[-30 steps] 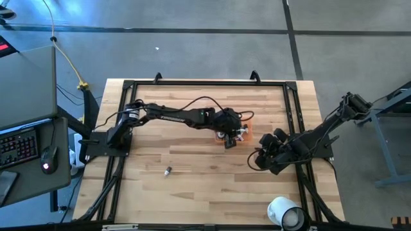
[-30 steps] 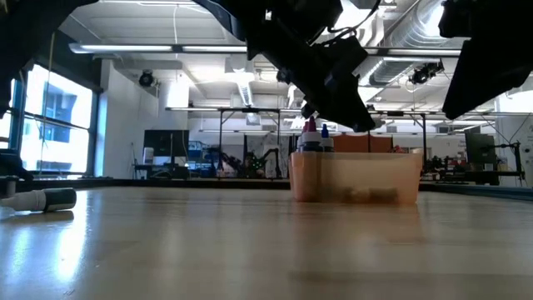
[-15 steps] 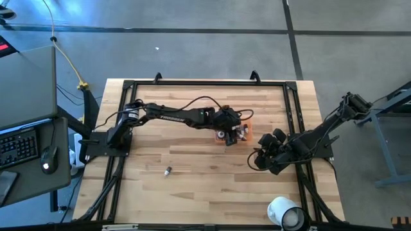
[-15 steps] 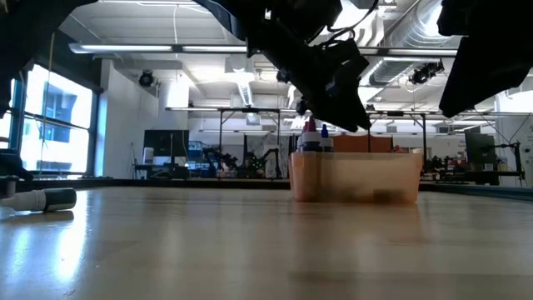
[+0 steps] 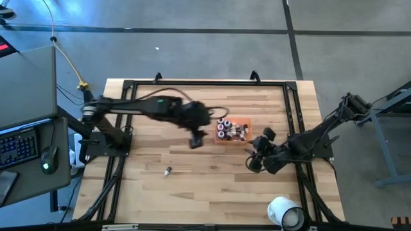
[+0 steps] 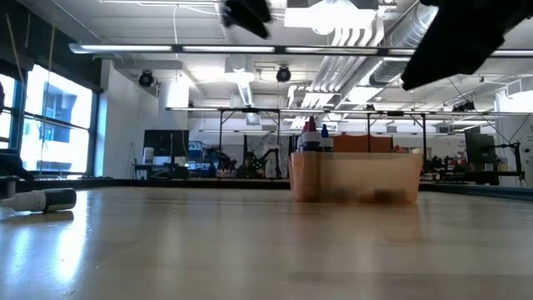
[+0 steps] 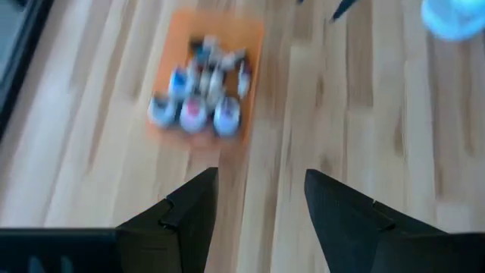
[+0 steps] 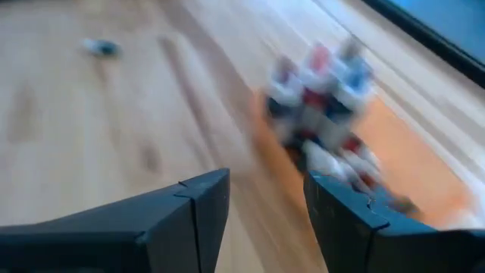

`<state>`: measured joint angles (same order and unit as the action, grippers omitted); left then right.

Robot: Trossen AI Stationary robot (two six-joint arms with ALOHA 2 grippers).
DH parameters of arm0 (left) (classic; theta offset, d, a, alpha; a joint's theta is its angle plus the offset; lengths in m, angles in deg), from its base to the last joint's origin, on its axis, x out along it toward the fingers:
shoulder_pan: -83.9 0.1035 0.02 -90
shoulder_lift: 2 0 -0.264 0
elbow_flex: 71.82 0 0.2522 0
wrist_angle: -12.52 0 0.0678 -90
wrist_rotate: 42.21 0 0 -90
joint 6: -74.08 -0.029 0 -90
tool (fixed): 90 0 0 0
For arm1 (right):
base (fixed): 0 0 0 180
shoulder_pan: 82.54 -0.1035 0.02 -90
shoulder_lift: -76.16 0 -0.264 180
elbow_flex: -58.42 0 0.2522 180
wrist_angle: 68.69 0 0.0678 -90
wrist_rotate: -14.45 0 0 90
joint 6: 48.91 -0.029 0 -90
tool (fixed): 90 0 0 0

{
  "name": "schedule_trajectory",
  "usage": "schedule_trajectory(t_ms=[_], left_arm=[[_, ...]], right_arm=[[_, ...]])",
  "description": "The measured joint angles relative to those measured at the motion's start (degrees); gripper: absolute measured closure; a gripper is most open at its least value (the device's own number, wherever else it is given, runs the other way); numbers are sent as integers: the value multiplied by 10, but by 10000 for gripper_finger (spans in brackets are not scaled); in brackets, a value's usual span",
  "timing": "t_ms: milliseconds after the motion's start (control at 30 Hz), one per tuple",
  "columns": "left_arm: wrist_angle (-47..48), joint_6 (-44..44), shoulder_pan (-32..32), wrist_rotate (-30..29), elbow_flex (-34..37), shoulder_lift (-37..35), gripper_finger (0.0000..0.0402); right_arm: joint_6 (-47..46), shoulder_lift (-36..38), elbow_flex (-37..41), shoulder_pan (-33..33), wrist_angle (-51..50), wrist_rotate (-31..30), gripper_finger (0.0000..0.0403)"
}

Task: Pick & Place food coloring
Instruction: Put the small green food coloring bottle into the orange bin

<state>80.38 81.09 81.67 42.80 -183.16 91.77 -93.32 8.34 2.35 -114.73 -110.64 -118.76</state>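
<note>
The orange tray (image 5: 232, 130) stands mid-table with several food coloring bottles in it, some upright (image 6: 310, 137). One more food coloring bottle (image 5: 167, 171) lies on its side on the wood toward the near left (image 6: 42, 199). My left gripper (image 5: 195, 140) hangs open just left of the tray (image 7: 201, 83), with nothing between its fingers (image 7: 261, 205). My right gripper (image 5: 252, 159) is open near the tray's near right corner and faces the bottles (image 8: 326, 98), with nothing between its fingers (image 8: 265, 205).
A large white roll (image 5: 284, 212) lies at the table's near right corner. A black frame (image 5: 205, 83) runs around the tabletop. Bare wood stretches between the tray and the loose bottle. A desk with a keyboard (image 5: 19, 144) stands off the table's left.
My left gripper has pulled away from over the tray, rising and swinging toward the table's left edge; it holds nothing now. My right gripper has edged slightly toward the tray. The tray and the loose bottle have stayed put.
</note>
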Motion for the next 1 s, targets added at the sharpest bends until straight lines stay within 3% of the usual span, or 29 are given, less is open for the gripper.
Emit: schedule_trajectory(t_ms=[167, 300, 433, 567, 700, 1000], left_arm=[[77, 57, -73, -81, 51, -89, 206], [74, 131, -148, -156, 140, -171, 206], [38, 205, -220, -220, 263, -254, 206], [1, 280, -275, -251, 373, -321, 206], [-15, 344, -315, -272, 443, -373, 206], [48, 455, -338, -315, 494, -429, 206]], right_arm=[[203, -59, 0, 21, 244, 38, 238], [346, -148, 0, 52, 500, 158, 238], [398, -261, -28, 89, 681, 261, 238], [414, -367, -145, 112, 639, 311, 238], [467, -471, -304, 126, 493, 359, 238], [529, -644, -588, 185, 295, 468, 238]])
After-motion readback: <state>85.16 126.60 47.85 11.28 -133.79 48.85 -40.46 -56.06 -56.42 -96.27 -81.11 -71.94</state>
